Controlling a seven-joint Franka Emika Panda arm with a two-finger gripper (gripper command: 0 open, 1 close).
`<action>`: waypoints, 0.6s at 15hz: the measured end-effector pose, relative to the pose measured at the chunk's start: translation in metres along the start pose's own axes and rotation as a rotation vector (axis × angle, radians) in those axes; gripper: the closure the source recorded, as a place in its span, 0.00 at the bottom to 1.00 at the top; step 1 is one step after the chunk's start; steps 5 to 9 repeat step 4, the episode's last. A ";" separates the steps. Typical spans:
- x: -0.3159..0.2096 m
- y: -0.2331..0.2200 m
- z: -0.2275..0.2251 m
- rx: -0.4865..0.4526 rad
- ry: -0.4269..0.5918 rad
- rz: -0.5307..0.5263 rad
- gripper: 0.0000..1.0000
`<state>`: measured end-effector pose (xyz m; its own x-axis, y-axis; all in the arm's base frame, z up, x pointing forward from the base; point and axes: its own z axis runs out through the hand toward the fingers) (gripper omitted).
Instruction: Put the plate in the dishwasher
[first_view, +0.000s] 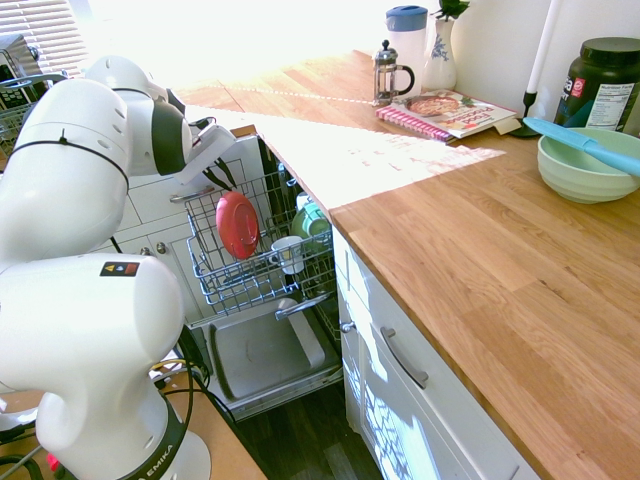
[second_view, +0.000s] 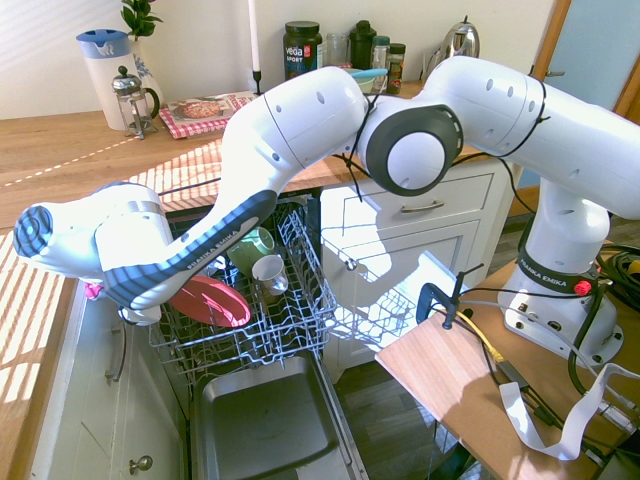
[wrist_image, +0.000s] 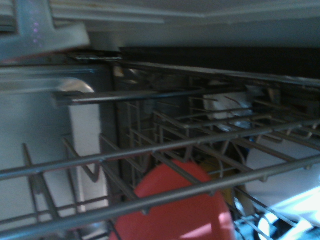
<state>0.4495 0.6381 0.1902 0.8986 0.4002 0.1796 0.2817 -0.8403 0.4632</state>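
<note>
One pink-red plate (first_view: 237, 224) stands on edge between the dishwasher (first_view: 265, 352) rack's (first_view: 300, 290) wires, propped upright, beside jaws whose opening cannot be told.

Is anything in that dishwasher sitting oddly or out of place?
Nothing stands out. The red plate stands on edge in the pulled-out wire rack, beside a white mug and a green cup; nothing looks spilled or broken.

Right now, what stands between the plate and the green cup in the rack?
In the first exterior view, a white cup stands in the rack between the plate and the green cup.
</note>
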 end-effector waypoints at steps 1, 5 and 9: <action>0.008 0.008 -0.009 0.059 -0.017 -0.002 0.00; 0.046 0.063 -0.064 0.248 -0.027 0.041 0.00; 0.046 0.063 -0.064 0.248 -0.027 0.041 0.00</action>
